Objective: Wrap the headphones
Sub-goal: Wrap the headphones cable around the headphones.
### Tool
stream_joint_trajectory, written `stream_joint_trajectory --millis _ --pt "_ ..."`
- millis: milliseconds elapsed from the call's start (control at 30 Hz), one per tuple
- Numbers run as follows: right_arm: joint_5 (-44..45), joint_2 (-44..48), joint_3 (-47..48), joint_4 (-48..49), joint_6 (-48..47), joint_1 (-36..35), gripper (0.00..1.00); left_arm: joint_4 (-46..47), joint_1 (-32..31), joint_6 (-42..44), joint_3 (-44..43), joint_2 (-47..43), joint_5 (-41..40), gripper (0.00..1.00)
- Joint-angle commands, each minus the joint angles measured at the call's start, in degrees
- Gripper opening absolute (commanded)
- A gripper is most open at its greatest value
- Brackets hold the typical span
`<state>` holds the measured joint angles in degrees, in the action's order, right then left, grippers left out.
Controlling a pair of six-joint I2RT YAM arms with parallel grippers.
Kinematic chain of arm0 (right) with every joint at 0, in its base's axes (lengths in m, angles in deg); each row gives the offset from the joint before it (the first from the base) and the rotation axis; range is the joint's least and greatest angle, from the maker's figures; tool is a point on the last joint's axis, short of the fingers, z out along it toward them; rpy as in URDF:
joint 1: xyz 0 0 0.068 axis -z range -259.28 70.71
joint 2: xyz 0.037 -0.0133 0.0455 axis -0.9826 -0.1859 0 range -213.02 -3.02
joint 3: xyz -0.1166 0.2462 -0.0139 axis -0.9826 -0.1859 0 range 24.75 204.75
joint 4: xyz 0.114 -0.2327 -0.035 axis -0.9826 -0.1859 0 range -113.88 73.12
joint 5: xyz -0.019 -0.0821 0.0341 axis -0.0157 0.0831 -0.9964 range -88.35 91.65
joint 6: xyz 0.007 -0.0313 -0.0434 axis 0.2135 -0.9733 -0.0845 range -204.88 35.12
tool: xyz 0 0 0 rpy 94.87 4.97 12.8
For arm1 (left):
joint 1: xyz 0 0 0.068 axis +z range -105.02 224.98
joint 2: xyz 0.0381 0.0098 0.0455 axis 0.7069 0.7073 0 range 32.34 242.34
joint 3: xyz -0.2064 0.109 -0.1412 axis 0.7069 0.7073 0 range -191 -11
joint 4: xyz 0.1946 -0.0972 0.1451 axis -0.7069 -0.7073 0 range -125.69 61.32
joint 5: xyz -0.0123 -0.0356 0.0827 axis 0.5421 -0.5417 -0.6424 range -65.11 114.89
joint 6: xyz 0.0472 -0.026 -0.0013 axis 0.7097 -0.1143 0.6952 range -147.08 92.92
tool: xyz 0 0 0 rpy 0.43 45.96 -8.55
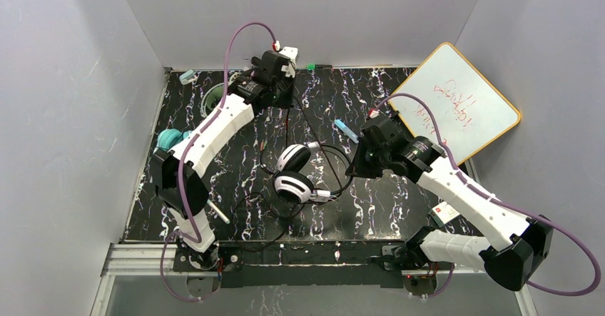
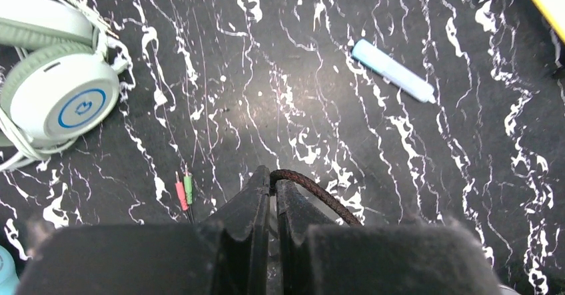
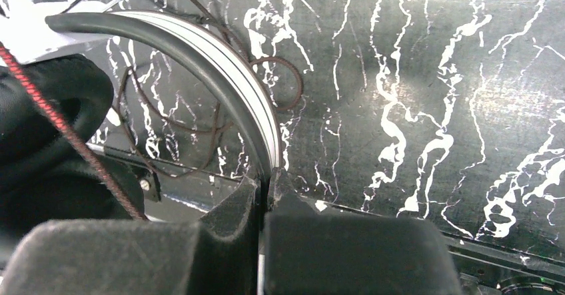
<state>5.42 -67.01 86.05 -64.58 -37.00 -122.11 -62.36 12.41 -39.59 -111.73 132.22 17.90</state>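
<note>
The black-and-white headphones (image 1: 294,173) are held up over mid-table with their thin dark cable (image 1: 314,134) looped around them. My right gripper (image 1: 354,165) is shut on their headband (image 3: 220,68); a black ear cushion (image 3: 46,108) fills the left of the right wrist view. My left gripper (image 1: 285,98), raised at the back, is shut on the braided cable (image 2: 320,195). The mint-green headset (image 2: 60,95) lies at the back left, partly under the left arm (image 1: 214,98). The teal headset (image 1: 170,139) shows at the left edge, mostly hidden.
A whiteboard (image 1: 456,102) leans at the back right. A light-blue marker (image 1: 345,130) lies near the right gripper and also shows in the left wrist view (image 2: 393,72). Pink and green plugs (image 2: 183,192) lie on the marbled table (image 1: 399,202).
</note>
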Motion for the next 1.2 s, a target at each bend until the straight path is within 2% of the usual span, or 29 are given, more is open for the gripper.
stream_joint_trajectory --millis 0,100,233,400,500,700,867,933,1000,1100,1167 --pt "-5.79 2.70 5.69 0.48 -1.31 -0.24 0.01 1.51 1.86 1.25 2.48 -2.27 1.64 0.00" --pt "-6.76 3.70 6.46 0.83 -2.80 -0.27 0.01 3.21 2.69 1.78 5.75 -3.20 4.65 0.00" --pt "-6.62 4.58 8.95 1.16 -3.78 -0.24 0.01 7.14 3.75 0.39 11.06 -5.46 12.90 0.01" --pt "-1.90 2.51 16.18 -3.05 -4.92 -0.25 0.01 13.48 4.99 -3.79 19.11 -10.49 18.50 0.01" --pt "0.18 1.36 21.01 -4.45 -5.44 -0.24 0.01 20.72 5.48 -6.96 26.71 -15.22 21.65 0.01" --pt "1.37 -2.32 28.50 -8.68 -7.88 -0.19 0.01 31.46 5.99 -12.22 37.08 -23.39 23.44 0.01" --pt "0.32 -2.72 30.37 -8.37 -7.51 -0.28 0.01 33.37 6.03 -14.11 41.14 -24.68 26.18 0.02" --pt "-0.08 -3.82 32.66 -8.88 -7.13 -0.15 0.01 36.96 6.03 -15.47 43.86 -25.21 27.05 0.03" --pt "-0.98 -5.46 36.14 -9.87 -7.01 -0.19 0.01 40.62 6.03 -16.84 47.20 -26.33 27.24 0.07" --pt "-1.82 -8.45 41.44 -12.22 -7.21 -0.16 0.01 45.77 6.03 -17.57 50.82 -28.79 26.16 0.21" --pt "-1.65 -11.04 45.36 -14.79 -7.79 -0.16 0.01 45.80 6.03 -16.66 52.01 -30.22 24.05 0.31"
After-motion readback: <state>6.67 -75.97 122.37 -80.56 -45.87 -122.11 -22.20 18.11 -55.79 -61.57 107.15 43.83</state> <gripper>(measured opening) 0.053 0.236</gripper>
